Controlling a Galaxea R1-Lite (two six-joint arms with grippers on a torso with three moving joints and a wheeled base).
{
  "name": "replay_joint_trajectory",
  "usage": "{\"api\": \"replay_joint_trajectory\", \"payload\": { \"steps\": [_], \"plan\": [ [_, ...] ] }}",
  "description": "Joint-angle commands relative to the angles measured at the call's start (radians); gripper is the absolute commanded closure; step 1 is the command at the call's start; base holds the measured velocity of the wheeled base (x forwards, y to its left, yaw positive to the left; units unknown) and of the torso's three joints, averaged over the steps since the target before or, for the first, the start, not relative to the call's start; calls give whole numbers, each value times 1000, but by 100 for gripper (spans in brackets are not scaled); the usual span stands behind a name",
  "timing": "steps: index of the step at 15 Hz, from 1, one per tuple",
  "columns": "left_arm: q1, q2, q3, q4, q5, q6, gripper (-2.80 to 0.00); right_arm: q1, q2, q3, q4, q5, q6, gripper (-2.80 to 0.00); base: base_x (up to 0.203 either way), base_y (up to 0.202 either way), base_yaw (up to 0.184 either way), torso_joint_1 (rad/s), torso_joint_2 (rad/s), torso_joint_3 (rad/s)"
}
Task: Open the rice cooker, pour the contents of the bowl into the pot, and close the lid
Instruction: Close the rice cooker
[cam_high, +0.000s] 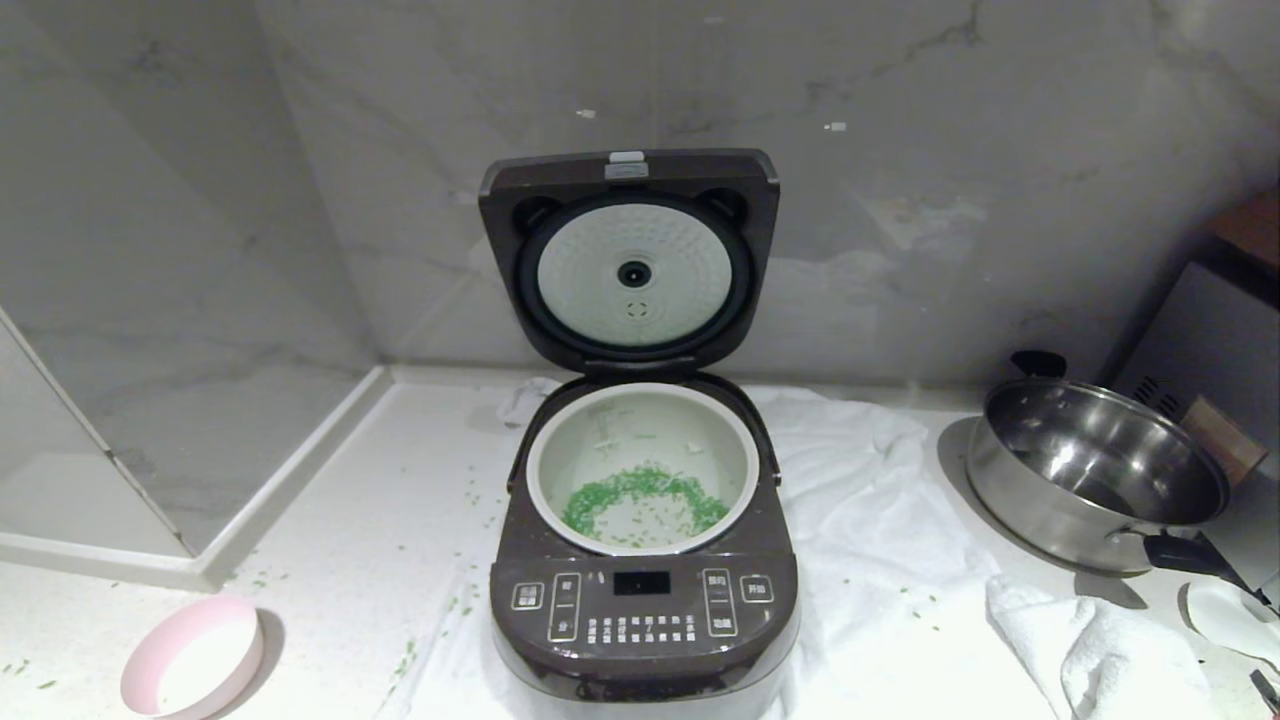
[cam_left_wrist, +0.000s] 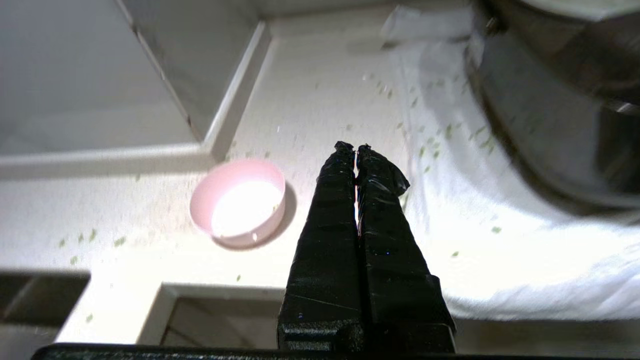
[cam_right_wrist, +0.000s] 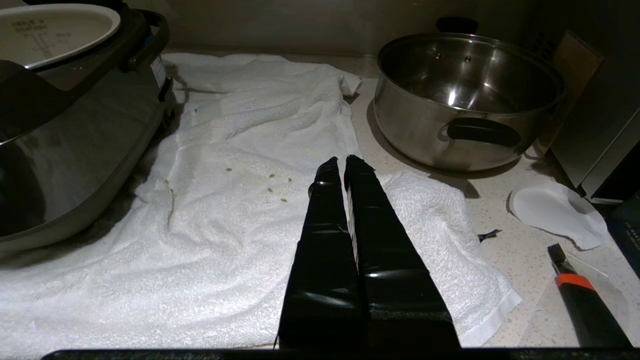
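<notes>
The dark rice cooker (cam_high: 645, 610) stands on a white towel with its lid (cam_high: 628, 262) raised upright at the back. Inside, the white pot (cam_high: 640, 440) holds green chopped contents (cam_high: 642, 497) in a ring on its floor. The pink bowl (cam_high: 192, 660) sits upright on the counter at the near left, its white inside bare. In the left wrist view my left gripper (cam_left_wrist: 355, 148) is shut with nothing in it, above the counter between the bowl (cam_left_wrist: 239, 202) and the cooker (cam_left_wrist: 550, 125). My right gripper (cam_right_wrist: 338, 162) is shut and hovers over the towel right of the cooker (cam_right_wrist: 75, 130). Neither arm shows in the head view.
A steel pan (cam_high: 1095, 475) with black handles stands at the right, with a folded white towel (cam_high: 1100, 640) in front of it. A white paper (cam_right_wrist: 555, 212) and an orange-and-black tool (cam_right_wrist: 580, 295) lie near the right edge. Green bits are scattered on the counter (cam_high: 380, 560).
</notes>
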Motion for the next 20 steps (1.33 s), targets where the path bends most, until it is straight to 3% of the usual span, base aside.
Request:
{"api": "replay_joint_trajectory", "payload": {
  "steps": [1,7,20],
  "plan": [
    [-1,-45,89,-7,10,0,0,0,1,0,0,1,0,0,0,0,0,0,0,0],
    [-3,-45,111,-37,8,-59,0,0,1,0,1,1,0,0,0,0,0,0,0,0],
    [-2,-45,109,-35,14,-100,0,0,1,0,0,1,0,0,0,0,0,0,0,0]
  ]
}}
